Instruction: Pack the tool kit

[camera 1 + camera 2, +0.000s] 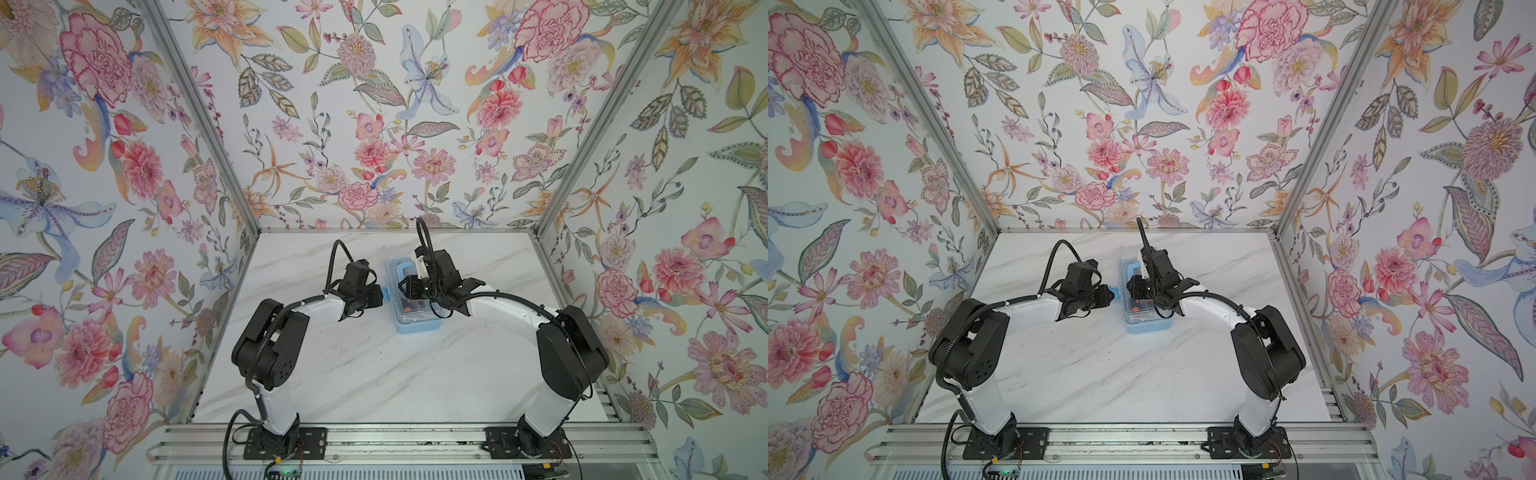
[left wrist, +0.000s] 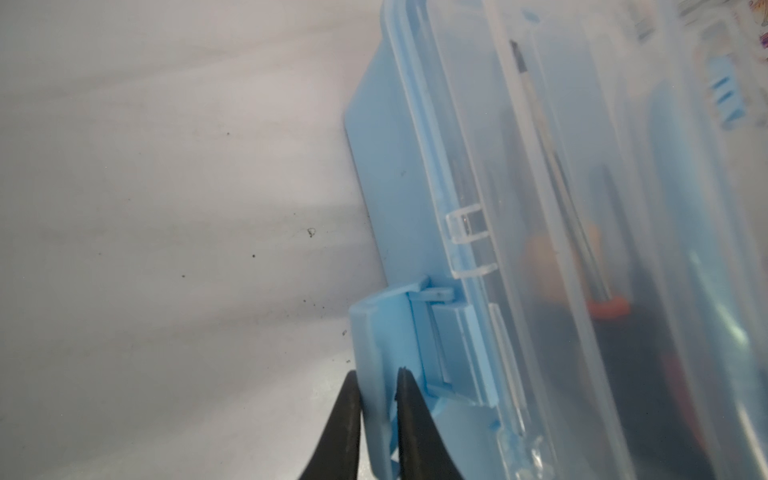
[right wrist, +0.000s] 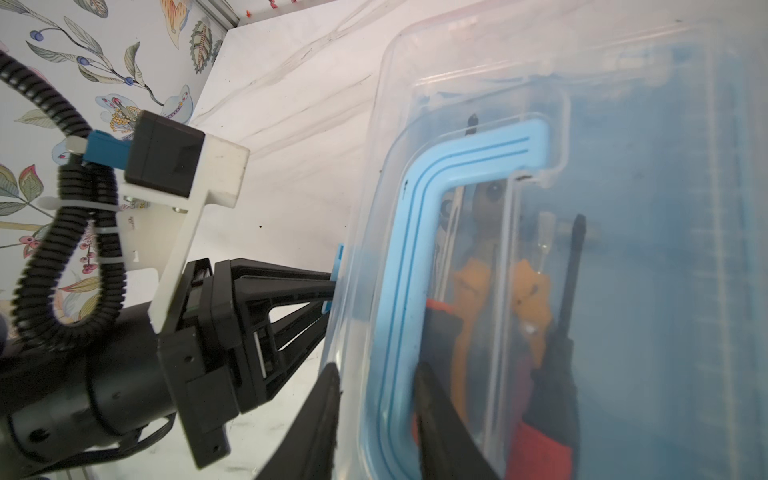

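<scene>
In the middle of the table (image 1: pixel 374 374), towards its far side: the tool box (image 1: pixel 415 325), lid down, with both grippers on it.
The left gripper (image 2: pixel 377 374) has its jaws slightly open astride the blue latch (image 2: pixel 376 328) on the box's left side. The right gripper (image 3: pixel 376 368) holds its jaws part-open astride the lid's blue handle (image 3: pixel 457 162); I cannot tell whether they pinch it. The box looks like thin moulded plastic, light in itself but weighted by the pliers (image 3: pixel 469 291) and screwdriver (image 3: pixel 575 257) inside. The clear lid (image 2: pixel 540 166) is smooth and probably flexes. The hinged latch seems the fragile part, best gripped at its free edge, with the handle for steadying. Only the two wrists, close together over the box, crowd each other.
</scene>
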Robot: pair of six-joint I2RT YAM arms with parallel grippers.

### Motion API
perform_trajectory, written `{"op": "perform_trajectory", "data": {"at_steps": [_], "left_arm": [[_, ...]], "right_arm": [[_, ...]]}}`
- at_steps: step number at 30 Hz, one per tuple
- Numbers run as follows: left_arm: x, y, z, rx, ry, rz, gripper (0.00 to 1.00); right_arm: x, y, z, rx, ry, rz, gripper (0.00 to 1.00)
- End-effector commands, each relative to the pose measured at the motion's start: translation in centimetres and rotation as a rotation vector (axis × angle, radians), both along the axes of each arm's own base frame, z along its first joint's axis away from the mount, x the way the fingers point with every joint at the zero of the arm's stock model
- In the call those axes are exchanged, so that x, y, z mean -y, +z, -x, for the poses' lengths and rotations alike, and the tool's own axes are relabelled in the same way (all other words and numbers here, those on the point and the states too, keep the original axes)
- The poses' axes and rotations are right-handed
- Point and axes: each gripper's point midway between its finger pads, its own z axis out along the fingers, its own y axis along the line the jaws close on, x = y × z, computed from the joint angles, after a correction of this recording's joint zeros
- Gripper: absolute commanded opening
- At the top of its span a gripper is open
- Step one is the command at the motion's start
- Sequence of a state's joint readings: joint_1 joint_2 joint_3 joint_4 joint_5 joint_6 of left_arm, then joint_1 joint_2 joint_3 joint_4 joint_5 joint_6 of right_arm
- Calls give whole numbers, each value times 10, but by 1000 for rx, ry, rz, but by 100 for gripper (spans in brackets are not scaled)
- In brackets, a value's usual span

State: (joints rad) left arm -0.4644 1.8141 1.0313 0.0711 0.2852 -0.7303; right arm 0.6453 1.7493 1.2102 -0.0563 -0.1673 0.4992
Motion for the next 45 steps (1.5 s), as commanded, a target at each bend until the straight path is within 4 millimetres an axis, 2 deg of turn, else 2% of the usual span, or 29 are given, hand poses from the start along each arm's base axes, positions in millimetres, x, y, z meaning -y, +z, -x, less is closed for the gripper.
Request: {"op": "perform_trajectory", "data": {"at_steps": [1,12,20,31,45], "left_arm": [[4,20,-12,53,-8,55,15],[9,44,-6,44,-9,169,16],[5,64,-6,67,6,176,16],[2,70,-5,80,20,176,16],[17,80,-3,85,-15,246,19]], "right_arm": [[-2,-26,16,-95,26,30,33],[-2,-23,16,-92,28,21,33],[-4,-23,16,-92,27,10,33],[-5,-22,15,-90,28,4,33],[-6,-23,15,-94,32,0,33]]}}
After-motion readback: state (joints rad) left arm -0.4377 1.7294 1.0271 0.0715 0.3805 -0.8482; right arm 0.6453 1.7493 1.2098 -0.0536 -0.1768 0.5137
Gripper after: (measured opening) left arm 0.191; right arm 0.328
